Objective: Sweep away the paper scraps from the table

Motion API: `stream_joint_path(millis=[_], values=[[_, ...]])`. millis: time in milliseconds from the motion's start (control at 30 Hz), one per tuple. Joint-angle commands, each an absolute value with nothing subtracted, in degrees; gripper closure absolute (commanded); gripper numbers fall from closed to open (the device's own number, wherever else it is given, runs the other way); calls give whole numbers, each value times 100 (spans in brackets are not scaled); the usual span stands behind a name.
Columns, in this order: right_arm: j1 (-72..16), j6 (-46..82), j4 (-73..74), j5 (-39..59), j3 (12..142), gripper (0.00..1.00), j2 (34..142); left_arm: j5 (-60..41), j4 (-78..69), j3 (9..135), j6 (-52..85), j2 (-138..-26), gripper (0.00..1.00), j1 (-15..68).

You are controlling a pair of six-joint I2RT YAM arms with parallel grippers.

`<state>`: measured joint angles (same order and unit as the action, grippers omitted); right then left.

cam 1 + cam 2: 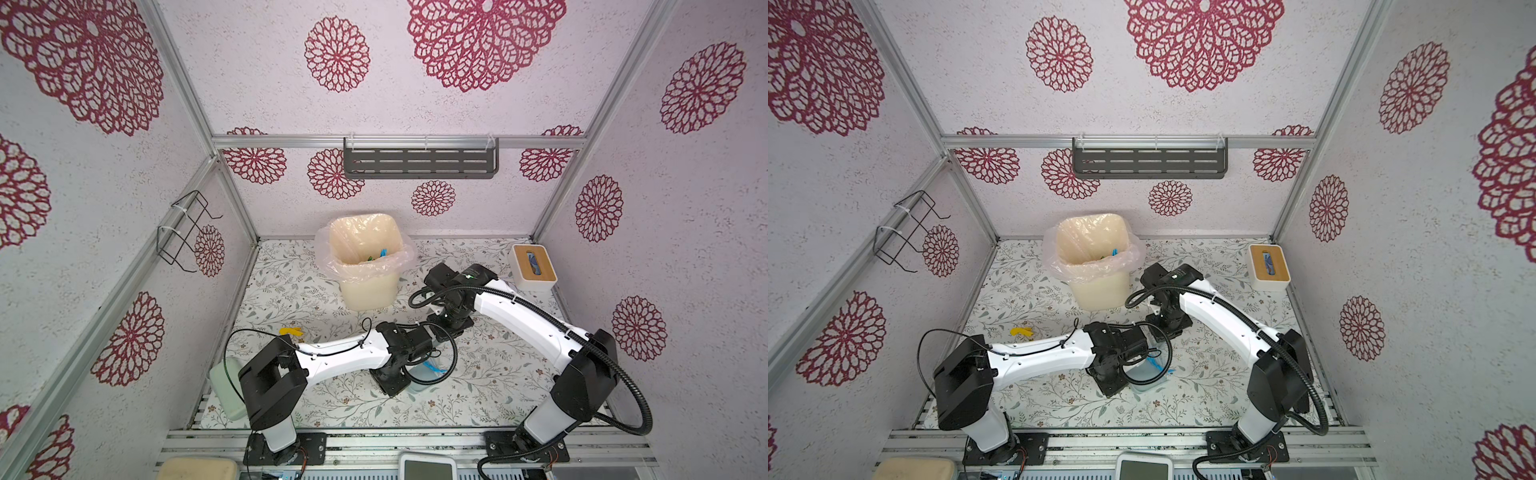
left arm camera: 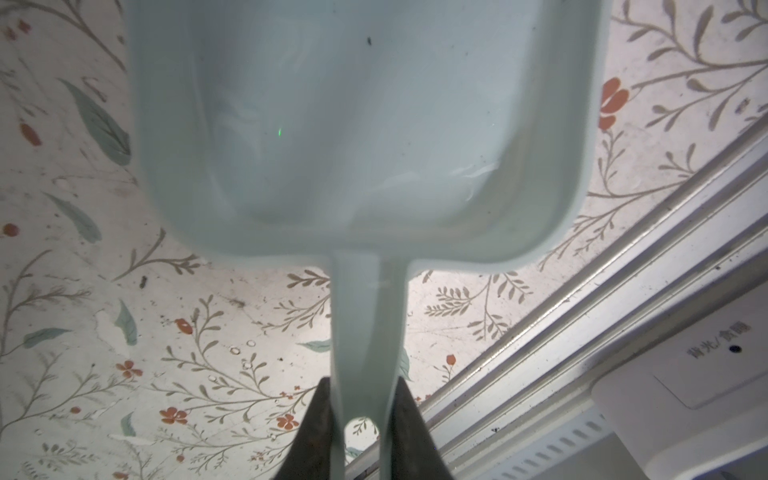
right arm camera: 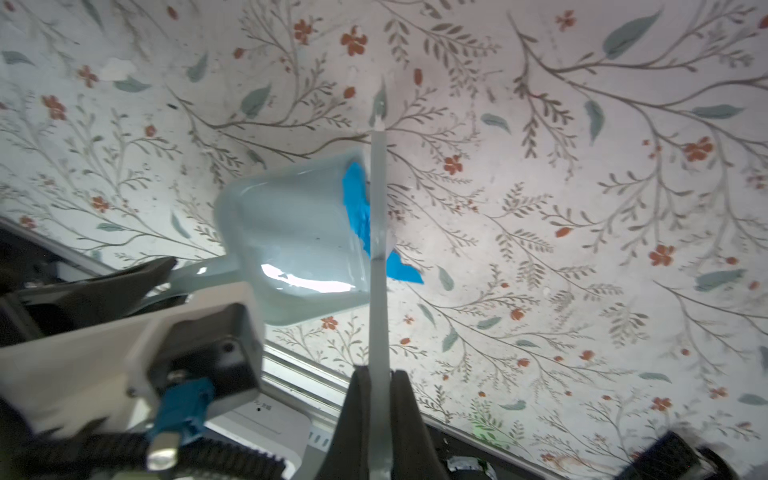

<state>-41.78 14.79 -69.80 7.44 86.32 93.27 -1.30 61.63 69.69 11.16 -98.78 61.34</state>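
My left gripper [image 2: 362, 382] is shut on the handle of a pale blue dustpan [image 2: 365, 124], which lies low on the table [image 1: 291, 291] near its front middle. My right gripper [image 3: 380, 372] is shut on a thin pale sweeper blade [image 3: 378, 208], seen edge-on across the dustpan's [image 3: 291, 232] mouth. A blue paper scrap [image 3: 357, 195] is pressed between blade and pan lip, with a corner [image 3: 401, 268] showing past the blade. In both top views the blue scrap [image 1: 434, 366] [image 1: 1154, 363] peeks out below the left wrist. A yellow scrap [image 1: 291, 331] [image 1: 1022, 331] lies alone behind the left forearm.
A cream bin [image 1: 365, 291] with a plastic liner stands at the back middle, with coloured scraps [image 1: 380, 253] inside. A white tissue box [image 1: 534, 266] sits at the back right. A pale green container [image 1: 224, 382] stands at the front left edge. A metal rail [image 2: 623, 291] borders the front.
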Motion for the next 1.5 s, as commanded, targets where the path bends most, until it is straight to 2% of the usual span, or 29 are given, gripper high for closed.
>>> stream_joint_path(millis=[0,233,467,667,933,1267,1467], values=[[-4236,1906,-6679,1506,8552,100,8930,-185,6122,6926,1103,-9914,100,6099],[-4113,2158,-6592,1732,8537,100,8574,-154,6111,6895,1143,-9886,100,6100],[-3461,1831,-7285,667,8614,100,8247,-153,6095,6882,1143,-9878,100,6100],[-3384,1616,-7395,-31,8289,100,8257,-159,6099,6916,1123,-9905,100,6099],[-3450,1739,-6730,483,7678,100,8331,-137,6117,6926,1138,-9910,100,6100],[-3718,2071,-6297,1386,7790,100,8241,-128,6132,6953,1159,-9918,100,6107],[-3709,1992,-6746,989,7979,100,8150,-114,6118,6943,1178,-9905,100,6108]])
